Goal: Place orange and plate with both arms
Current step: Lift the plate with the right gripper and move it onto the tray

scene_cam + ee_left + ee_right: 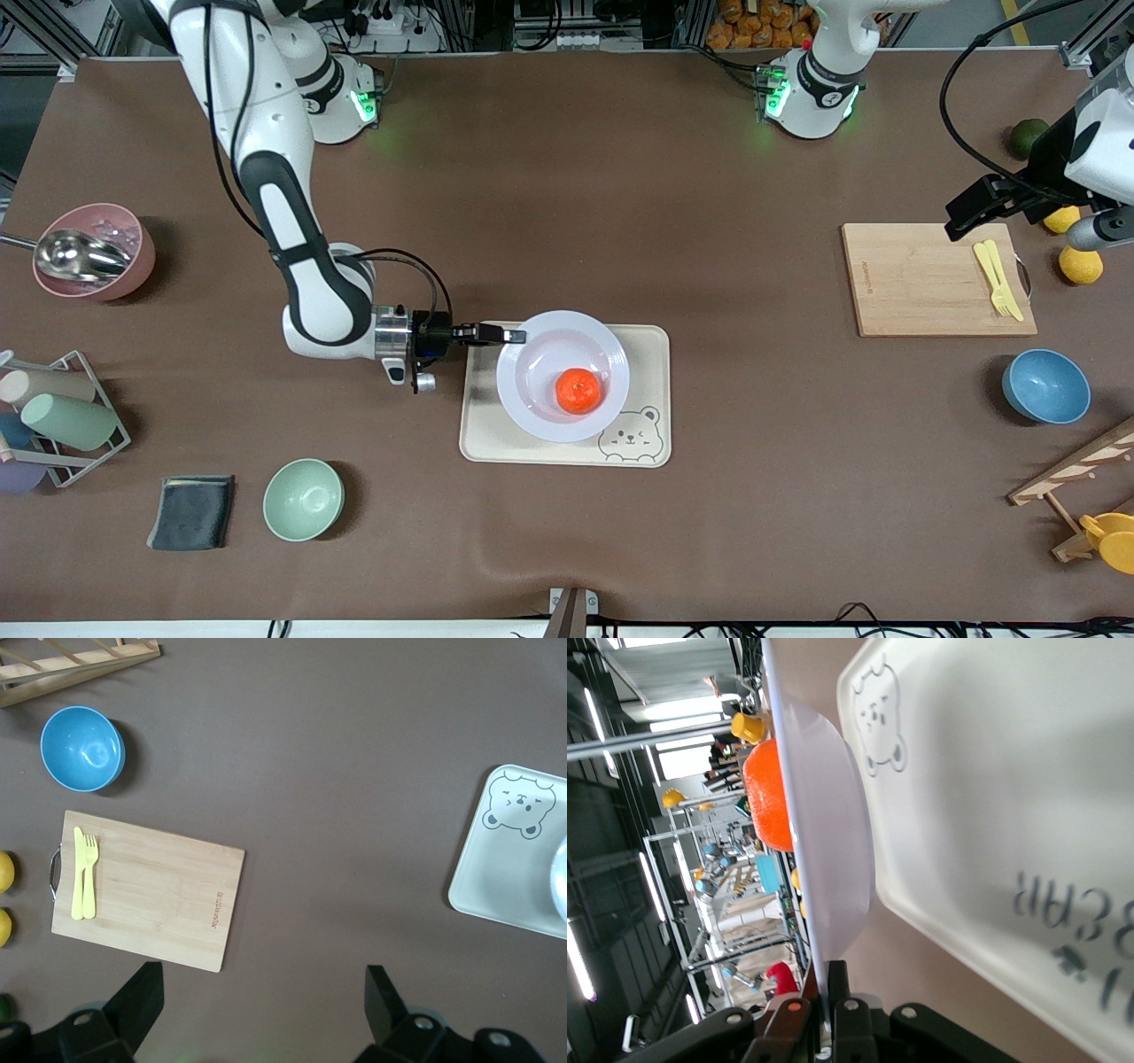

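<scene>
Red-orange against pale lavender, the orange (578,391) sat in the plate (540,403) at the middle of the front view, over the cream bear-printed tray (651,390). The right gripper (514,336) had its fingers pinched on the plate's rim. At the upper right of the frame, the left gripper (261,992) waited spread wide and empty above the wooden cutting board (921,292).

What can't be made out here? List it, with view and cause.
- Pale lavender round plate: how high it hangs above the cream bear-printed tray; front view looks straight down.
- Left gripper: rear of the fingers cut off by the left wrist view's edge.
- Dark green round fruit: partly hidden by the left arm.
</scene>
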{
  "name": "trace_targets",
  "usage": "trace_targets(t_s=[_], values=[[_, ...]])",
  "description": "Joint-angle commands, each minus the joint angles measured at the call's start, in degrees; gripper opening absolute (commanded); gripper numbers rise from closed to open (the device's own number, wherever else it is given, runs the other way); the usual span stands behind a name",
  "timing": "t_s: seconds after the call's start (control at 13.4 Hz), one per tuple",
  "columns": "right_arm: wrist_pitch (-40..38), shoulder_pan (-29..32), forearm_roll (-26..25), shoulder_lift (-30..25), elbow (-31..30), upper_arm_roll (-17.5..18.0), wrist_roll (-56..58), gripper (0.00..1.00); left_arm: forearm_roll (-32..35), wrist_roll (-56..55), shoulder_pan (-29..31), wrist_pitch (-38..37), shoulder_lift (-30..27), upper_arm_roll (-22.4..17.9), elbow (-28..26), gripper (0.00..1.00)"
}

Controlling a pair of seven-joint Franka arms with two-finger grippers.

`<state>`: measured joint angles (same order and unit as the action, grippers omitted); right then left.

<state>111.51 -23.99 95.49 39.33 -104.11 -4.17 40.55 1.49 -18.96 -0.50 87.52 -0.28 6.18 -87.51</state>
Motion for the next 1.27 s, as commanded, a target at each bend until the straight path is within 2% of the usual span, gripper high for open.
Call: trace_targets(t_s=[0.0,0.45,0.75,0.97,1.04,1.12,1.19], values=[[-0.85,0.08,1.28,3.12,2.68,0.30,6.44,0.00,0.45,1.47,0.06,0.02,-0.25,-0.03,-0.38,1.00],[-0.94,0.26,1.46,7.60,5.75,0.39,10.86,0.00,0.45,1.47,0.41,-0.16,-0.34,-0.03,-0.91,1.00],[-2.78,0.43,7.42,10.68,6.38,0.57,12.18,0.00,0.53,1.56,0.76,0.10,-0.07,-0.11,-0.82,1.00],[-4.11,0.52,8.22,11.39,6.38,0.57,12.18,0.00,0.53,1.56,0.76,1.07,0.46,-0.29,-0.64,1.00],[-4.02,0.52,8.22,11.39,6.46,0.57,12.36,0.30,0.53,1.56,0.76,1.24,0.54,-0.29,-0.64,1.00],[-3.76,0.00,8.31,11.30,6.55,0.57,12.45,0.68,0.45,1.56,0.67,1.25,0.63,-0.29,-0.73,1.00],[-3.58,-0.09,8.31,11.30,6.55,0.48,12.53,1.00,0.45,1.56,0.41,1.25,0.63,-0.20,-0.73,1.00]])
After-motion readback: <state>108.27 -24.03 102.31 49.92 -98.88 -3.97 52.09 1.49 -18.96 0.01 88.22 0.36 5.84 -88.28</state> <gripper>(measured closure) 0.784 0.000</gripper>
